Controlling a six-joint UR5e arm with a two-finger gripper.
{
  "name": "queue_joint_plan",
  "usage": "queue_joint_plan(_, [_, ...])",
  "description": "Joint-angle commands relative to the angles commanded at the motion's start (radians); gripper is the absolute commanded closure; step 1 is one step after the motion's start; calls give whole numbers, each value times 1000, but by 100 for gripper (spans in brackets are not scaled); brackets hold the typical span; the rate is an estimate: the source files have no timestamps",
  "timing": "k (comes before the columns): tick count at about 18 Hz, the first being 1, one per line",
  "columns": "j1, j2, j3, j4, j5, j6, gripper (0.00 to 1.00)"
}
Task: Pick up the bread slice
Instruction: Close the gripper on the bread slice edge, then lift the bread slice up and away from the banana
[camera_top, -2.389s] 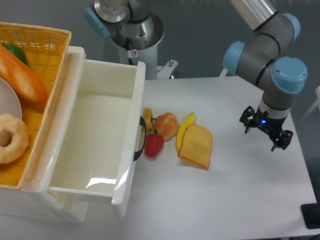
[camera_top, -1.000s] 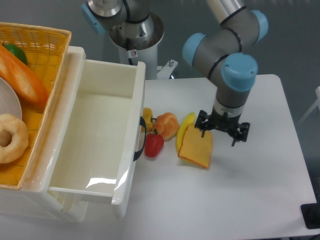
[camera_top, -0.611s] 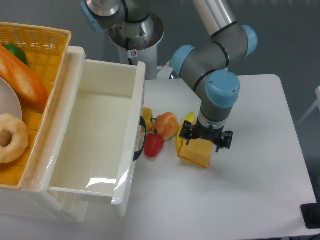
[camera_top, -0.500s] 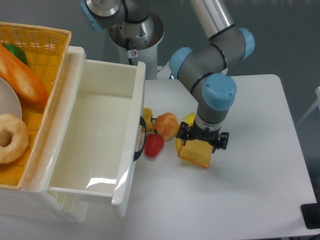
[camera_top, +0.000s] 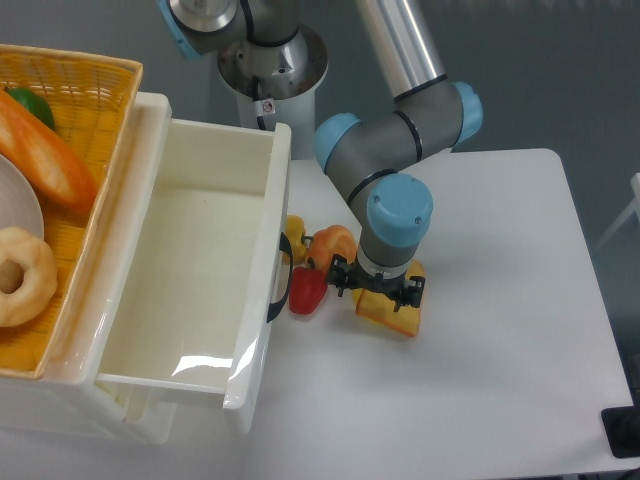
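Observation:
The bread slice (camera_top: 393, 314) lies on top of the banana, partly covering it, pale orange with a darker crust edge; only its near part shows below the arm. My gripper (camera_top: 377, 289) hangs directly over it with its fingers spread, the left one off the slice's left side, the right one above the slice. The fingers look open and hold nothing. The rest of the slice and the banana under it are hidden by the wrist.
A red pepper (camera_top: 307, 290), an orange fruit (camera_top: 331, 245) and a small yellow piece (camera_top: 294, 226) lie just left of the gripper. An open white drawer (camera_top: 190, 270) stands at the left, with a wicker basket (camera_top: 75, 90) holding a baguette (camera_top: 45, 150) and a doughnut (camera_top: 22, 275).
The arm has swung left across the table from the right edge and come down over the bread slice, now covering most of it and the banana.

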Motion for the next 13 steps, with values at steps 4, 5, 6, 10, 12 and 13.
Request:
queue_joint_plan(4, [0,-9,3,0,3,-2,18])
queue_joint_plan(5, [0,-8,3,0,3,-2,22])
queue_joint_plan(6, [0,-8,5,0,3,0,27])
queue_joint_plan(10, [2,-8,11,-2,0,2,48])
queue_joint_plan(12, [5,-6,17,-2,0,5,67])
queue_joint_plan(13, [6,-5,20,-3,0,5,76])
